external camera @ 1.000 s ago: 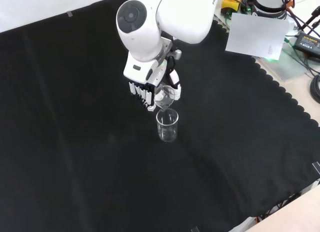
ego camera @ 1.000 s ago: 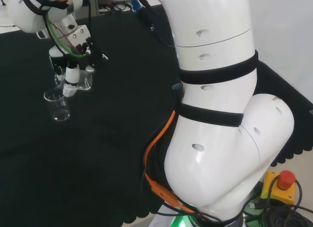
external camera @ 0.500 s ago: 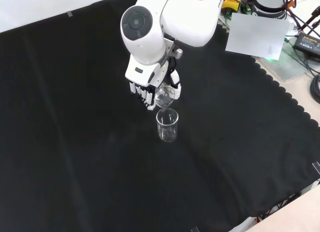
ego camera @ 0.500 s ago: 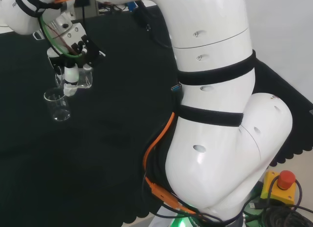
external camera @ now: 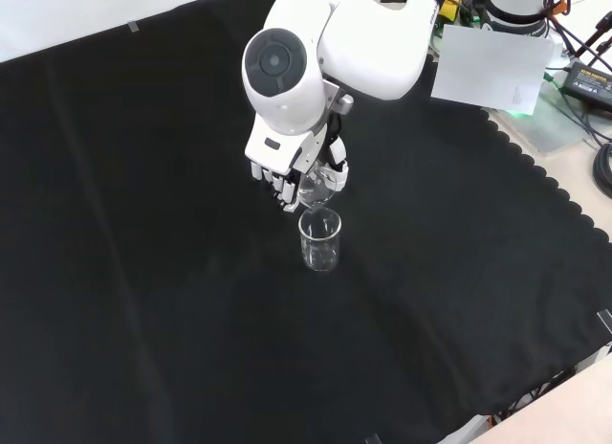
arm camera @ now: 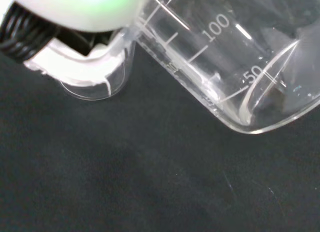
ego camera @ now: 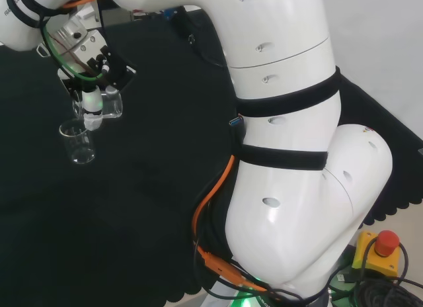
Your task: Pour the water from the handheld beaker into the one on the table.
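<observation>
Front view, near to far: bare black cloth [external camera: 143,320] fills the lower half of the frame, then the beaker on the table [external camera: 319,240] stands upright just below frame centre, and directly above it in the picture the hand [external camera: 287,181] grasps the handheld beaker [external camera: 316,187], its fingers curled round the glass, tilted with its mouth over the standing one's rim. Above them sits the arm's white link [external camera: 330,47] with its round grey cap. From the head view the standing beaker [ego camera: 77,143] sits at the left edge of the frame, with the hand [ego camera: 92,98] and the tilted glass [ego camera: 106,107] just above and to its right. At the wrist, the held beaker [arm camera: 235,67] lies steeply tipped and looks nearly drained, though clear water is hard to judge; the rim of the receiving beaker [arm camera: 95,84] shows beyond a white part of the hand [arm camera: 75,67]. My judgement: the pour is under way or close to finished, with further tipping and then righting the glass left.
</observation>
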You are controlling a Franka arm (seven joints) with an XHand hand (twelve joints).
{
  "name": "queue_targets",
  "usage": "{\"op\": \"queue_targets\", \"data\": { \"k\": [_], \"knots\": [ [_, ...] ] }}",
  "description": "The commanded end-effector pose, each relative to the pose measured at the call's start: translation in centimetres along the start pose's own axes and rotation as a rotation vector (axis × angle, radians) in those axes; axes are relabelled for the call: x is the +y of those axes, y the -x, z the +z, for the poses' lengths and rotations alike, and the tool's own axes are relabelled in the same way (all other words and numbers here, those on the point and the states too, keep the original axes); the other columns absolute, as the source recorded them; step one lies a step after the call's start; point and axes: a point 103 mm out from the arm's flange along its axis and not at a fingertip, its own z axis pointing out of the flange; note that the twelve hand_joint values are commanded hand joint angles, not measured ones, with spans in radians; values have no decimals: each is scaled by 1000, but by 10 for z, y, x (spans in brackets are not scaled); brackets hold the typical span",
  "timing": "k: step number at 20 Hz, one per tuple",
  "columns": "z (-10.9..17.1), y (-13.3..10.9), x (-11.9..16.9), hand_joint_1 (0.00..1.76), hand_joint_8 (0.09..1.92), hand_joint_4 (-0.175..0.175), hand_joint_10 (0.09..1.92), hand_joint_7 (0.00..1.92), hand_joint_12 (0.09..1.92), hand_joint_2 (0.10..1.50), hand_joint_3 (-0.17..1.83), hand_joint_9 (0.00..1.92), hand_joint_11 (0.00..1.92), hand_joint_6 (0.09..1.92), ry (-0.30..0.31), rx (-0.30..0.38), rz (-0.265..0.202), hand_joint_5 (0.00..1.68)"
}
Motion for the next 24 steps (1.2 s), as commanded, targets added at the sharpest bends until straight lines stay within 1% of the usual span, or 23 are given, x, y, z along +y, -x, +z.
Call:
{"op": "queue_targets", "data": {
  "k": [1,15,24],
  "knots": [
    [-1,-2,1,1168,87,173,102,1788,839,591,686,1664,1202,438,-27,-31,13,1403],
    [-4,-5,5,1166,87,175,102,1790,840,591,689,1663,1203,449,-87,-81,31,1398],
    [-12,-7,6,1166,87,175,103,1791,839,591,690,1662,1205,457,-110,-106,37,1395]
  ]
}}
